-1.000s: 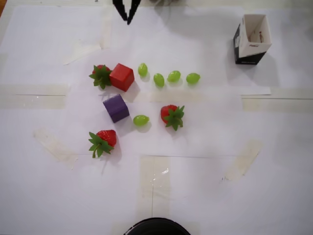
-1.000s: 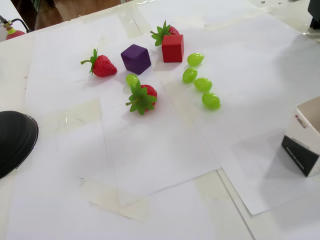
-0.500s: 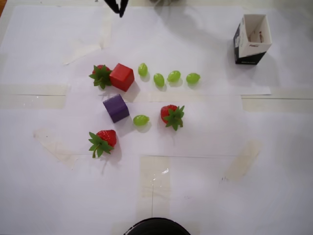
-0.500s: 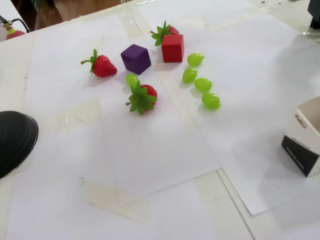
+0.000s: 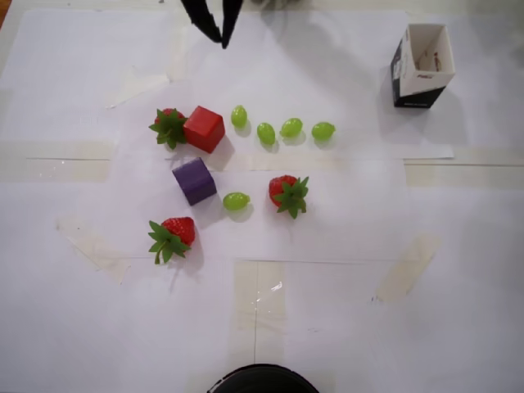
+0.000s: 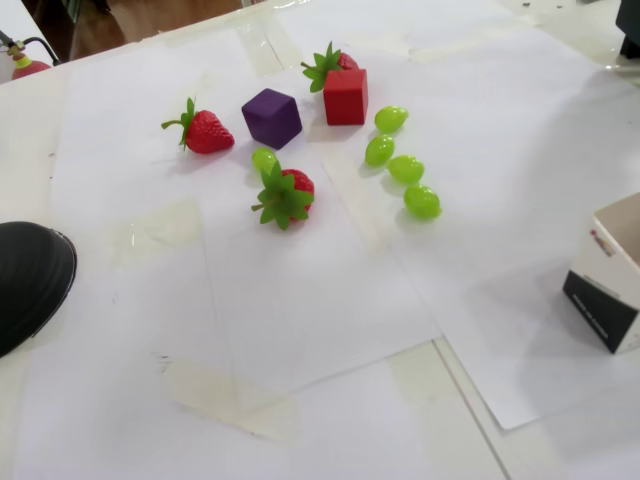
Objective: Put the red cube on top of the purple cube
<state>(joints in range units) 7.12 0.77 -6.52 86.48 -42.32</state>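
Three strawberries (image 5: 288, 193) and five green grapes (image 5: 266, 133) are spread over the paper-covered surface (image 5: 327, 311). Four grapes are lined in a row in the overhead view; one (image 5: 236, 201) lies apart. An open black-and-white carton (image 5: 421, 65) stands well apart.

A makeshift hobby test bench, likely indoors at home — the counter (image 6: 330, 330) is covered with white paper sheets (image 5: 344, 221) stuck down by clear tape strips (image 5: 258, 303). Plastic toy strawberries (image 5: 172, 236) and green toy grapes (image 5: 291, 128) lie scattered as props — a strip of brown wooden floor (image 6: 150, 15) shows beyond the edge.
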